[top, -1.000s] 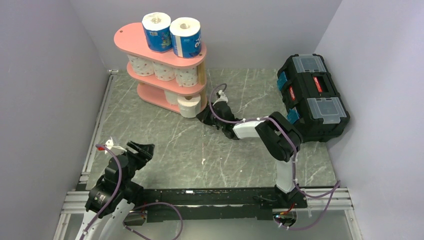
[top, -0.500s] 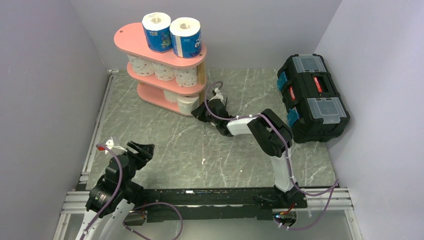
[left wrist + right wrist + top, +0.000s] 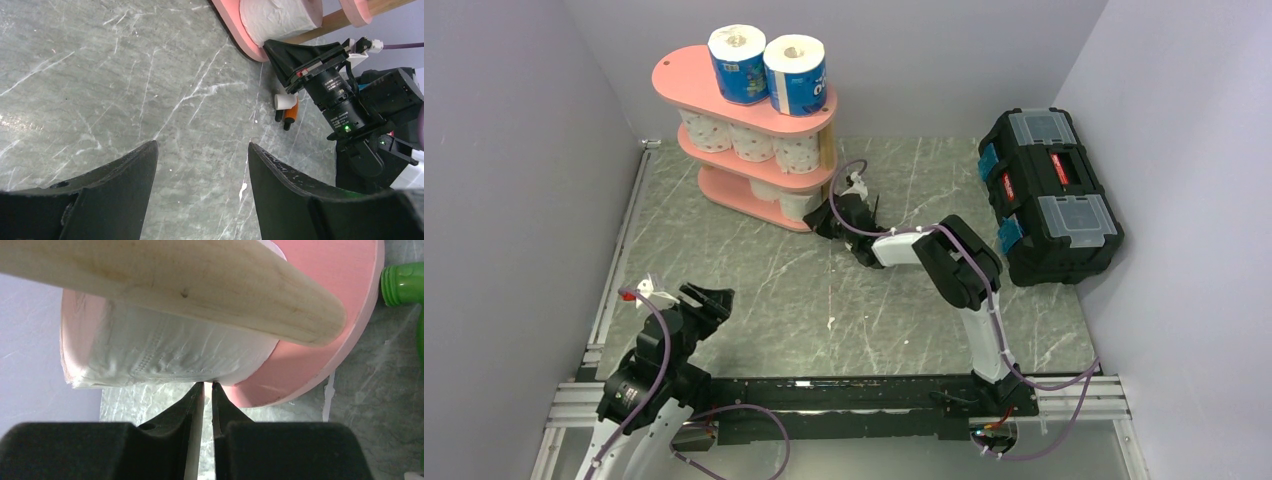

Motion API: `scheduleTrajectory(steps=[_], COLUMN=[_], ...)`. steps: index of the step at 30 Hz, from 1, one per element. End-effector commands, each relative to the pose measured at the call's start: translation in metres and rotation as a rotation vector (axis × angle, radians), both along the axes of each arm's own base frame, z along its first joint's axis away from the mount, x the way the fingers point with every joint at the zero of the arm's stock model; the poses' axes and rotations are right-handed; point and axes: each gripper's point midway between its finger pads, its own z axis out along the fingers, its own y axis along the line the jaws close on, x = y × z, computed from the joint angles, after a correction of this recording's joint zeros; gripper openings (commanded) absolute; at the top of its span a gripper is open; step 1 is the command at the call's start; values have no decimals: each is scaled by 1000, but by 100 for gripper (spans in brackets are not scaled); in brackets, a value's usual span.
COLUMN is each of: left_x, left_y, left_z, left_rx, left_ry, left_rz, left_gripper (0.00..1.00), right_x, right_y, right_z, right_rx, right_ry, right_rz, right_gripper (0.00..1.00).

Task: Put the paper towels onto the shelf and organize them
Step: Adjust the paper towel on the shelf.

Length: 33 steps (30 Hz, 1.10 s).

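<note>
Clenched right tool [image 3: 206,385] seemingly touches bottom-tier roll [image 3: 165,351]; left tool [image 3: 202,146] hangs released.

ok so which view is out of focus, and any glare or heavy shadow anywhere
Right wrist view: the wooden post looms close and soft, the right gripper is a near-black silhouette, the paper roll embossing is fairly crisp. Left wrist view: table veins sharp, left gripper dark and slightly soft. Top external view: even light, no strong glare, lower tiers of the shelf shaded.
</note>
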Motion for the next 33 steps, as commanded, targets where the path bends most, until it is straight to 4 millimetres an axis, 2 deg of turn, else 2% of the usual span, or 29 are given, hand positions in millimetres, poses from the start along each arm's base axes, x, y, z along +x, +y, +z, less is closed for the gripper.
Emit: scheduleTrajectory(steps=[1,16,22,25,29,33], left_x=[2,2,2,2,4,7], left_y=[-4,-3,-4,-4,-6,-11], left_z=[9,5,4,4,6,6], left_rx=[-27,-20,-24,-23,-27,-32], left_ry=[-42,-32,-30,-30,-42,-42], left_rz=[-13,-9,-13,-13,-22,-39], left_gripper=[71,71,71,72,72,72], right_x=[17,29,27,17,0,-18], right_y=[5,9,10,7,-8,-24], right_z=[18,21,22,34,54,78], right_rx=[40,52,58,73,67,44], right_ry=[-51,-64,-62,-76,-105,-145], right_rz=[-42,-67,-57,-40,-29,-12], right_gripper=[13,13,13,14,17,25])
